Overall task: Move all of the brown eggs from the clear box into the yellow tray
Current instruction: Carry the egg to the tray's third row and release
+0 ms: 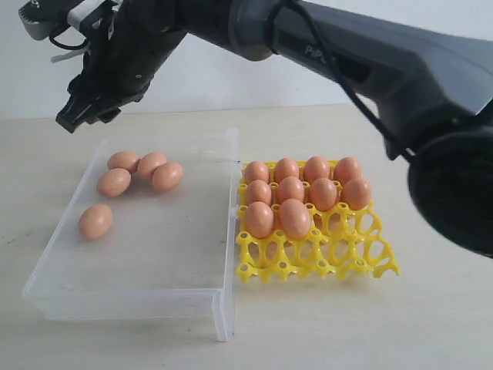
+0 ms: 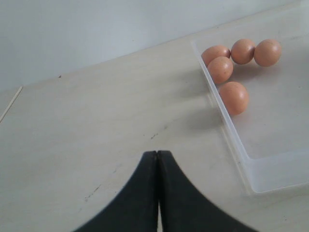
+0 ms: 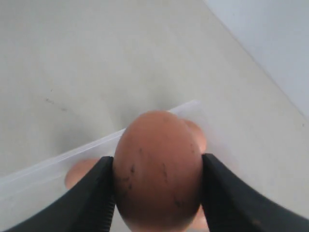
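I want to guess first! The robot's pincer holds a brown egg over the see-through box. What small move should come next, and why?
The right pincer is clamped on a smooth brown egg over the clear plastic box's edge. So it should probably carry the egg across to the bright yellow plastic egg tray, whose nearer rows have empty cups.

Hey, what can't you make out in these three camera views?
- Exterior view: the right claw hides the egg it grips with its body.
- Right wrist view: that egg blocks most of the clear box; the eggs behind show only as slivers.
- Left wrist view: the frame edge cuts off the clear box; the yellow tray is out of frame.
- Left claw: outside the exterior view.
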Robot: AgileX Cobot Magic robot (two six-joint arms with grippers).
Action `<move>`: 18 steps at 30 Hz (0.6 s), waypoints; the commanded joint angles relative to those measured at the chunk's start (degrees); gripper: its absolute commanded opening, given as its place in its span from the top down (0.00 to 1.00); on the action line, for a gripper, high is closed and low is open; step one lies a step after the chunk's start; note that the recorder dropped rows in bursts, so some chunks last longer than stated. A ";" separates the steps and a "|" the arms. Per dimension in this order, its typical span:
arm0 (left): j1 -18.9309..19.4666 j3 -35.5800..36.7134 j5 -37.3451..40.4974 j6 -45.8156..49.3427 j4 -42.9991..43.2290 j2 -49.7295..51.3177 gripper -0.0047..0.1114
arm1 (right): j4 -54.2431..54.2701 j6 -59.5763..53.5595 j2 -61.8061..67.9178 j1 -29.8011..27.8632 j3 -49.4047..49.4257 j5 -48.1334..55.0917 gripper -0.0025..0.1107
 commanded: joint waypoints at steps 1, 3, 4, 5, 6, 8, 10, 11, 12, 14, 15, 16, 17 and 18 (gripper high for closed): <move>-0.11 -0.23 -0.32 -0.30 0.00 -0.35 0.96 | -2.84 -0.76 -9.04 0.39 14.66 -4.00 0.98; -0.11 -0.23 -0.32 -0.30 0.00 -0.35 0.96 | -5.28 1.58 -14.48 0.39 23.83 -10.50 0.98; -0.11 -0.23 -0.32 -0.30 0.00 -0.35 0.96 | -6.10 3.43 -17.50 0.39 29.67 -16.21 0.98; -0.11 -0.23 -0.32 -0.30 0.00 -0.35 0.96 | -6.22 4.46 -20.06 0.39 35.84 -22.81 0.98; -0.11 -0.23 -0.32 -0.30 0.00 -0.35 0.96 | -6.98 5.91 -23.23 0.39 42.19 -29.94 0.98; -0.11 -0.23 -0.32 -0.30 0.00 -0.35 0.96 | -7.61 9.26 -29.22 0.39 54.62 -44.22 0.98; -0.11 -0.23 -0.32 -0.30 0.00 -0.35 0.96 | -7.61 10.43 -33.79 0.39 64.83 -55.19 0.98; -0.11 -0.23 -0.32 -0.30 0.00 -0.35 0.96 | -7.34 10.43 -35.83 0.39 69.90 -60.21 0.98; -0.11 -0.23 -0.32 -0.30 0.00 -0.35 0.96 | -6.98 10.43 -37.57 0.39 73.64 -63.73 0.98; -0.11 -0.23 -0.32 -0.30 0.00 -0.35 0.96 | -2.93 8.74 -40.09 0.39 81.76 -71.20 0.98; -0.11 -0.23 -0.32 -0.30 0.00 -0.35 0.96 | 0.16 6.80 -40.87 0.39 85.14 -73.67 0.98; -0.11 -0.23 -0.32 -0.30 0.00 -0.35 0.96 | 4.45 4.41 -41.62 0.39 88.11 -76.13 0.98; -0.11 -0.23 -0.32 -0.30 0.00 -0.35 0.96 | 8.27 2.46 -42.19 0.39 90.70 -78.13 0.98; -0.11 -0.23 -0.32 -0.30 0.00 -0.35 0.96 | 10.88 1.39 -42.49 0.39 92.59 -79.88 0.98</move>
